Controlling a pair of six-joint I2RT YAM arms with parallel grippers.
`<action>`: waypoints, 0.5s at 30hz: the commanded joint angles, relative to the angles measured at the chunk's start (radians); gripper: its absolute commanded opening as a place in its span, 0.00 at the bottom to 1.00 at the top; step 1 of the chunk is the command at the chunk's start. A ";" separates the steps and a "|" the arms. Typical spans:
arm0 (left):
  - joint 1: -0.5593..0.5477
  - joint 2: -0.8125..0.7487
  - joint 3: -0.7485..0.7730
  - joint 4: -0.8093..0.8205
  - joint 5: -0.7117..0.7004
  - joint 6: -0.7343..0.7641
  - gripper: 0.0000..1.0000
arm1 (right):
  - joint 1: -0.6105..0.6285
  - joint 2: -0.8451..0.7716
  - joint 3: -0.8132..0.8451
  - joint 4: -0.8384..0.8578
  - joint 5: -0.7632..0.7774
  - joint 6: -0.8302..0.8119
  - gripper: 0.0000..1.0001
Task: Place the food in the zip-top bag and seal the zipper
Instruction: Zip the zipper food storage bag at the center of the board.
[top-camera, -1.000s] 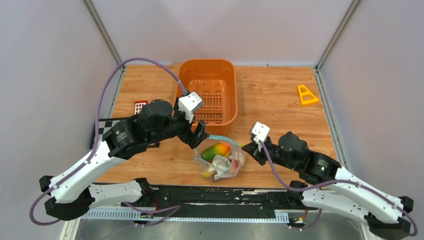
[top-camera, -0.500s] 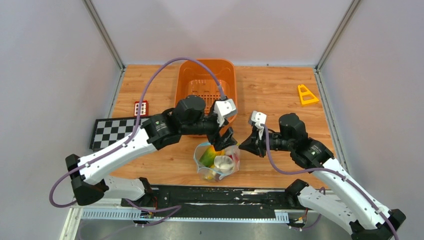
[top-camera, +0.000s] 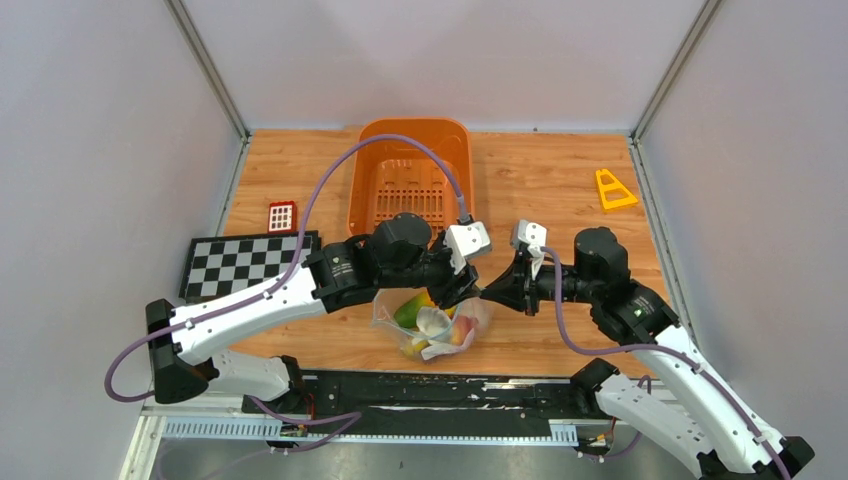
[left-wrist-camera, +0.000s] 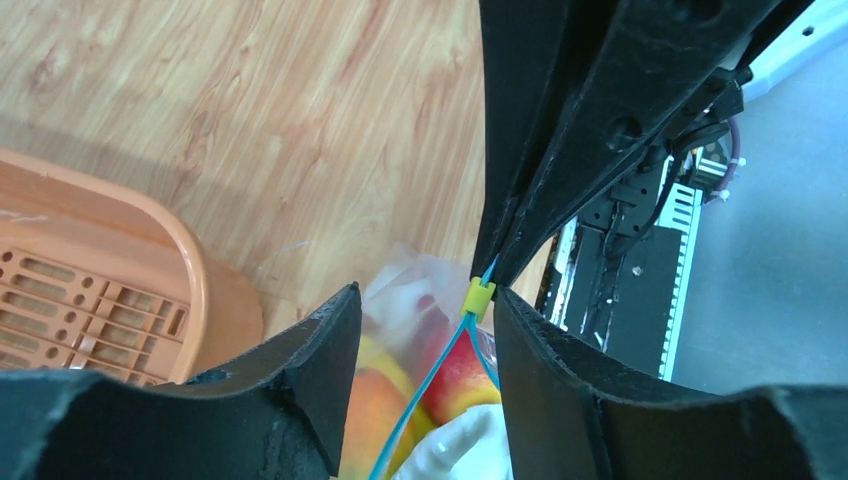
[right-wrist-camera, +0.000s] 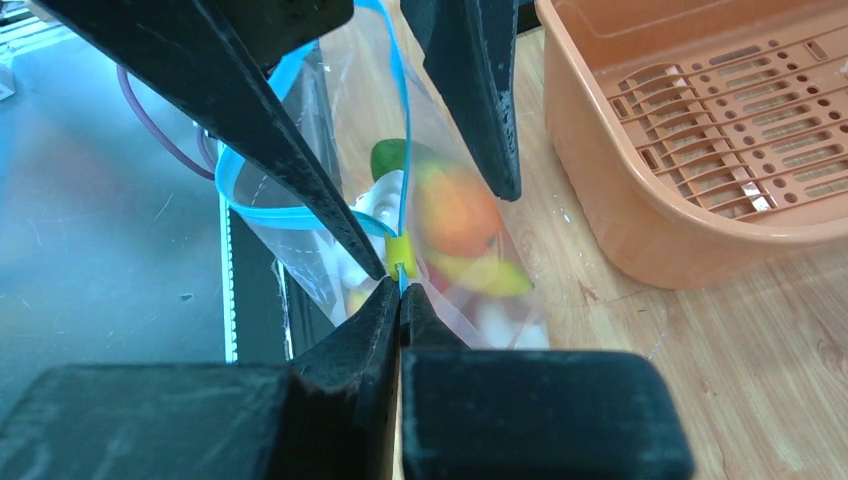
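Bag (top-camera: 384, 312): clear, soft, crinkled plastic. It sags below the two grippers, with its top edge drawn up between them.

Zipper (right-wrist-camera: 290, 214): thin teal strip. Past a small yellow slider (right-wrist-camera: 400, 248) it splits into two lines, so the mouth is open there.

Right gripper (right-wrist-camera: 400, 290): flat black fingers pressed together on the zipper end, with the slider right at their tips.

Left gripper (left-wrist-camera: 425, 300): jaws apart, one on each side of the strip just past the slider. Neither pad touches it and nothing is held. The two grippers meet almost tip to tip.

Food (top-camera: 425, 322): inside the bag under the left gripper, all smooth glossy plastic. There is a rounded green-and-orange piece, a white lobed piece, a curved yellow piece and some red.

Around:
- Orange basket (top-camera: 415, 123), rigid with a slotted floor and rounded corners, stands just beyond the left gripper on the wood-grain table (top-camera: 540, 180).
- Checkered mat (top-camera: 245, 262) and red grid block (top-camera: 282, 215) lie out past the left arm's elbow.
- Yellow triangle (top-camera: 613, 190) lies well beyond the right gripper.

In the way: from above, the left arm covers the bag's top edge. In the left wrist view, the right gripper's fingers block much of the frame.
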 joint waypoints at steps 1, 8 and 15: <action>-0.024 -0.027 -0.002 0.040 -0.034 0.015 0.57 | -0.007 -0.023 0.019 0.089 -0.047 0.045 0.00; -0.037 -0.044 -0.007 0.056 -0.036 0.015 0.41 | -0.009 -0.044 0.011 0.096 -0.052 0.061 0.00; -0.039 -0.049 0.019 0.028 0.002 0.040 0.23 | -0.009 -0.055 0.014 0.086 -0.048 0.063 0.00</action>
